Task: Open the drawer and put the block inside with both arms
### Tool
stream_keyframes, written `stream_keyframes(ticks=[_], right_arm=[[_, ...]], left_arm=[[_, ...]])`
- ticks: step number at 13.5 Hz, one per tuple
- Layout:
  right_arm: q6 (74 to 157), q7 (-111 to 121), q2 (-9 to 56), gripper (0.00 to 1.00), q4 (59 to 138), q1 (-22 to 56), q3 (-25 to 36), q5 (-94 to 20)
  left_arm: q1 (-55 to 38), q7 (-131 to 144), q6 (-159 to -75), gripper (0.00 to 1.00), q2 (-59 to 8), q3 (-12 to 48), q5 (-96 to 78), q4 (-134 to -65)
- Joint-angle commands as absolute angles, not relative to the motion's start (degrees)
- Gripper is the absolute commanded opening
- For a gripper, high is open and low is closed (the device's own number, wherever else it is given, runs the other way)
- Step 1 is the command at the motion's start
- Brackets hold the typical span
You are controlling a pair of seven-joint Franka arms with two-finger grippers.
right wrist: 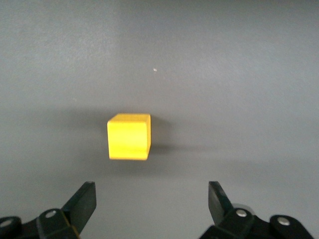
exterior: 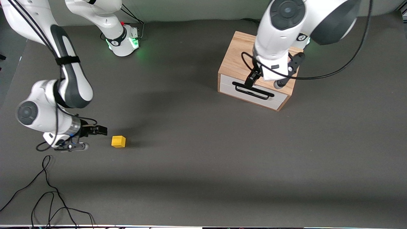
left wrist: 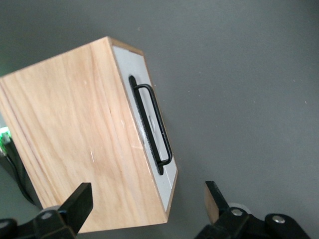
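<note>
The light oak box (exterior: 241, 54) stands toward the left arm's end of the table. Its drawer (exterior: 254, 95) is closed, with the white front and black bar handle (exterior: 252, 90) facing the front camera. My left gripper (exterior: 251, 79) is open and hangs high above the box, well above the handle. In the left wrist view the gripper (left wrist: 147, 199) straddles the box corner, with the handle (left wrist: 157, 124) ahead of it. The yellow block (exterior: 118, 141) lies on the mat toward the right arm's end. My right gripper (exterior: 101, 130) is open, well above the mat near the block and apart from it. The right wrist view shows the block (right wrist: 128, 137) ahead of the open gripper (right wrist: 149, 199).
Black cables (exterior: 47, 197) trail on the mat near the front edge at the right arm's end. The right arm's green-lit base (exterior: 124, 41) stands at the back. Dark grey mat (exterior: 197, 143) stretches between the block and the box.
</note>
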State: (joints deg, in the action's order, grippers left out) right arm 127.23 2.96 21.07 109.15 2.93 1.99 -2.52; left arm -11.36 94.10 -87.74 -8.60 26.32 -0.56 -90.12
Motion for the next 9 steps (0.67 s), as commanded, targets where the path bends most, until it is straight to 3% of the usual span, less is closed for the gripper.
stream_keyframes(ticks=[1, 9], right_arm=[[131.7, 1.8, 23.5, 1.0, 109.3, 4.7, 2.2, -3.9], [141.8, 1.5, 32.3, 1.0, 108.5, 5.7, 2.2, -5.3]], left_arm=[[-13.2, 103.5, -88.3, 1.0, -12.6, 25.9, 0.9, -88.8], [-12.2, 103.4, -93.8, 1.0, -19.7, 25.5, 4.4, -92.9]])
